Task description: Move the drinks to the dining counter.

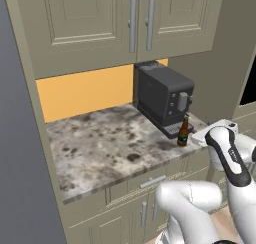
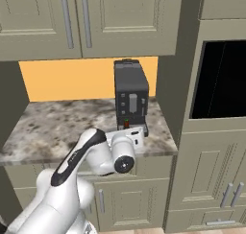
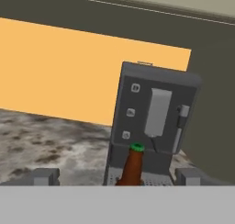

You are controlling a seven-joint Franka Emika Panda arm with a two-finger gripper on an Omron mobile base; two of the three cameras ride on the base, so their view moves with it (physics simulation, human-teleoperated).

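One of the drinks, a brown bottle (image 3: 132, 169) with a green cap, stands upright on the speckled worktop just in front of the coffee machine. It is also at the worktop's right end in the left base view as the bottle (image 1: 183, 132). My gripper (image 3: 117, 177) is open, level with the bottle. Its fingertips (image 3: 46, 176) stand wide on either side of the bottle and do not touch it. In the right base view my white hand hides most of the bottle (image 2: 126, 123). The dining counter is out of view.
The black coffee machine (image 1: 162, 95) stands right behind the bottle against the orange back wall (image 1: 80, 93). Wall cabinets (image 1: 100, 23) hang low over the worktop (image 1: 100, 143). A tall unit with a dark oven (image 2: 221, 79) closes off the right side.
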